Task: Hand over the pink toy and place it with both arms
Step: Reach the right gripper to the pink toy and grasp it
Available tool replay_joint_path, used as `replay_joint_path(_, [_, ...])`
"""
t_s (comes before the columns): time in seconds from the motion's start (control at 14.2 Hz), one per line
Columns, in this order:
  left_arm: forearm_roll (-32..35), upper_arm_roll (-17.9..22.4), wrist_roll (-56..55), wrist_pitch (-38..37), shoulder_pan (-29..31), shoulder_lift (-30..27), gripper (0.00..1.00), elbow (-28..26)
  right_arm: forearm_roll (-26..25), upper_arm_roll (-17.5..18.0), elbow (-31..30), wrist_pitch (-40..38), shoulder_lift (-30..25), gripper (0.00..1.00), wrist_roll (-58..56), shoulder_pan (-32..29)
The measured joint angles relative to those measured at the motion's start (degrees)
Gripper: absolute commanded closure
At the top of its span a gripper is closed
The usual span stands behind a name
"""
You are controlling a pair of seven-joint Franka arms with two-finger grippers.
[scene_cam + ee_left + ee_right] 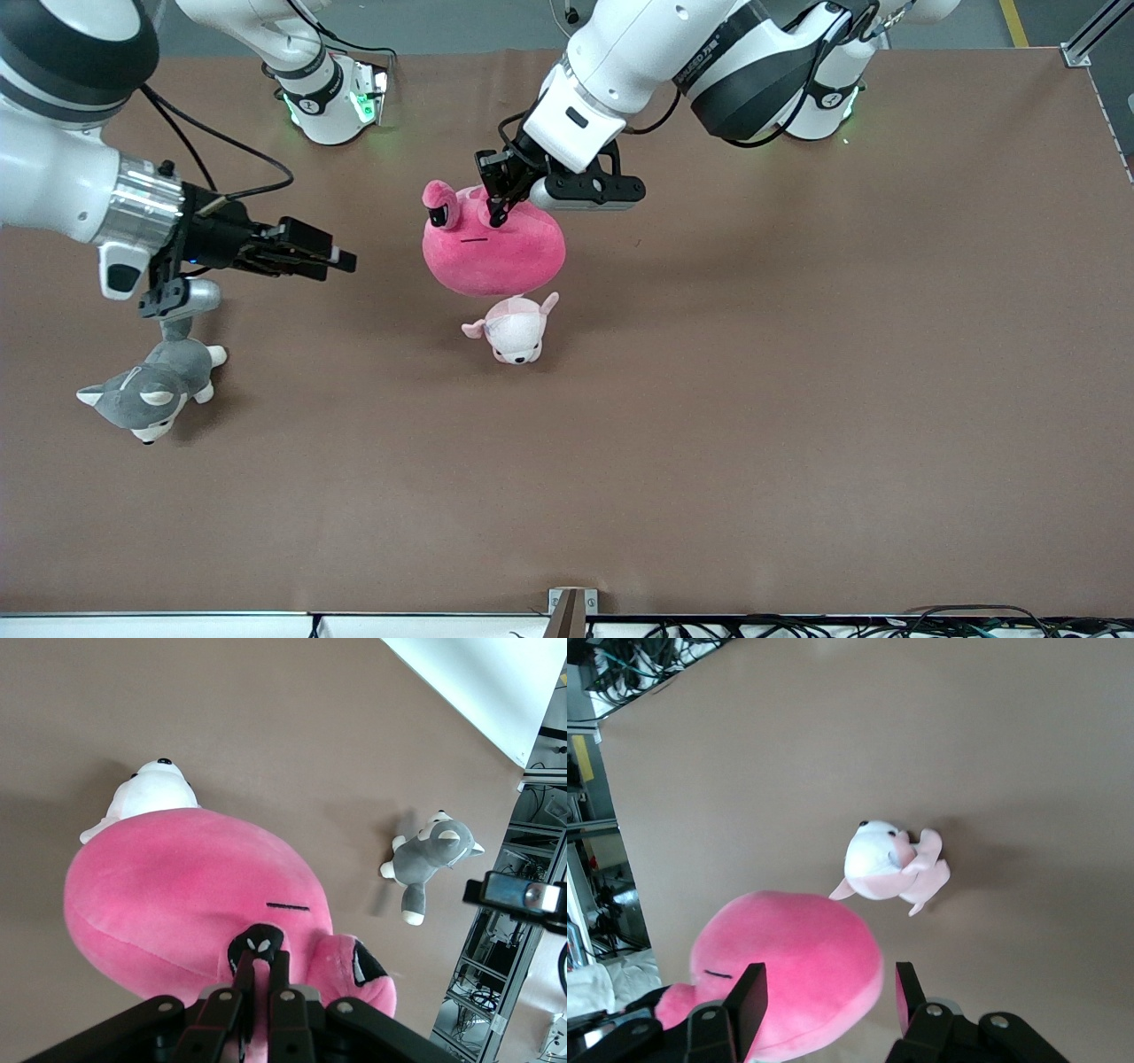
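Left pincer [498, 206] clamps pink toy [493, 250] aloft, face toward the gaping right pincer [341, 258].

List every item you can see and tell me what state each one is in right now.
pink toy: lifted over the table, hanging from the left tool.
left tool: shut on the pink toy's ear.
right tool: open, in the air, beside the pink toy.
pale pink puppy plush: lying on the table, untouched.
grey husky plush: lying on the table, untouched.
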Motion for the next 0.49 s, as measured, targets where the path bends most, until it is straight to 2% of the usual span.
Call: replay_joint_path(0.49, [0.0,0.0,-0.1,0.0,0.0,0.1,1.00,0.0,-1.0,0.0,0.5,-0.4,-0.3,0.33,6.3,5.7])
